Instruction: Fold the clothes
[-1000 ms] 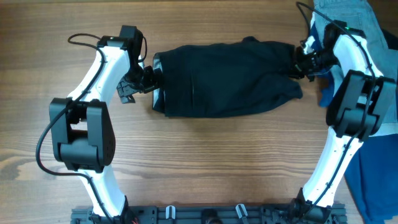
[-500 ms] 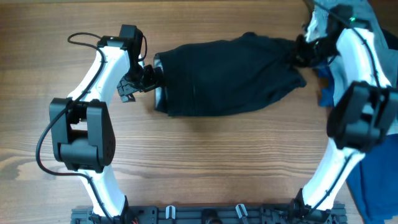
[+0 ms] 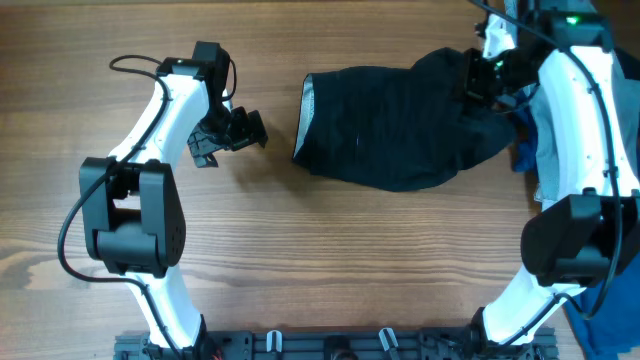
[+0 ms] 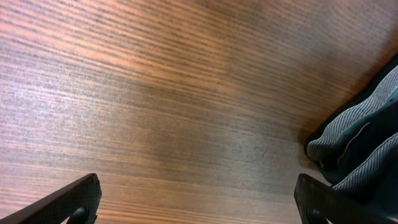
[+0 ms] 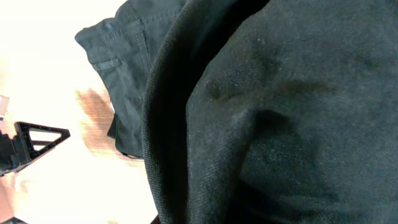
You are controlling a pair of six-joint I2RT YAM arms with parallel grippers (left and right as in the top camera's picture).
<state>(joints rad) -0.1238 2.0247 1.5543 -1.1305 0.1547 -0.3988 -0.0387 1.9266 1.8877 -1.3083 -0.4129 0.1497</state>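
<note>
Overhead, the black garment (image 3: 395, 125) lay on the worktop (image 3: 330, 260), its right end bunched in the clenched right fingers (image 3: 478, 82). The left fingers (image 3: 252, 130) stood spread and empty, well apart to its left. With the waistband end unanchored, a pull could drag or crumple the whole garment rather than fold it. Cloth filled the right wrist view, hiding the grip itself.

A brown wood-grain bench (image 3: 350, 260) fills the overhead view, grain running left to right under soft, even light.
</note>
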